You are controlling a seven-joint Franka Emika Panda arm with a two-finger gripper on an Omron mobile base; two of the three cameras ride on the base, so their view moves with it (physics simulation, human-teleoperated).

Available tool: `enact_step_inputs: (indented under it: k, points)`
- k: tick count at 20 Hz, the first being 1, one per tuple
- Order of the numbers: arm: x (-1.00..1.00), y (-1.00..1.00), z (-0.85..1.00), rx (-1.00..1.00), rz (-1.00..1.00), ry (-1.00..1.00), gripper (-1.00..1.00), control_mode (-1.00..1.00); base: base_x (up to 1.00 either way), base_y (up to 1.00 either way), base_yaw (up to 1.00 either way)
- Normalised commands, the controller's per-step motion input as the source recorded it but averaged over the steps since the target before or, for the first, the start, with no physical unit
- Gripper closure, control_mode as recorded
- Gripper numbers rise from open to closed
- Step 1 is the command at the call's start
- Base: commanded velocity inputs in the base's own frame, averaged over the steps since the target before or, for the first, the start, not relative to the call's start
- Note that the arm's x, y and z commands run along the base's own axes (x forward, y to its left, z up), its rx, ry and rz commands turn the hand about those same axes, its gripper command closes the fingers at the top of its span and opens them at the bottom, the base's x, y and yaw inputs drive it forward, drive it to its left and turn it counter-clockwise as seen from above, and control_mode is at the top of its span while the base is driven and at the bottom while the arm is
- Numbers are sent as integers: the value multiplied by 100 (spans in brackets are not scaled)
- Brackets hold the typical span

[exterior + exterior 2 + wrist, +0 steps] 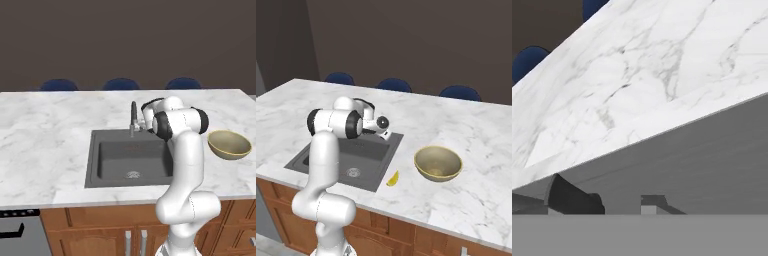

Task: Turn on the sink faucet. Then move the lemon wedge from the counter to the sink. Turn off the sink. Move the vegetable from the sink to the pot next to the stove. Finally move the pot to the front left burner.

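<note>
We hold our gripper (139, 121) by the sink faucet (133, 116) at the sink's (95, 161) back edge; we cannot tell its opening or grasp.

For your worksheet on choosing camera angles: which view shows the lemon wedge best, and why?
The right base view: the lemon wedge lies in plain sight on the counter, just right of the sink and left of the bowl. In the left base view the arm stands where it would be. The hand view looks along the counter and sink wall.
</note>
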Motion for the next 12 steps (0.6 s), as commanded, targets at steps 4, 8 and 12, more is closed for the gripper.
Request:
enact_step_inputs:
  k: [4, 8, 12]
  points:
    - [-24, -98, -47, 7, -9, 3, 100, -100, 0, 0, 0]
    - [-24, -100, -51, 8, -7, 1, 100, -100, 0, 0, 0]
    - [-23, -100, -53, 8, -7, 1, 100, -100, 0, 0, 0]
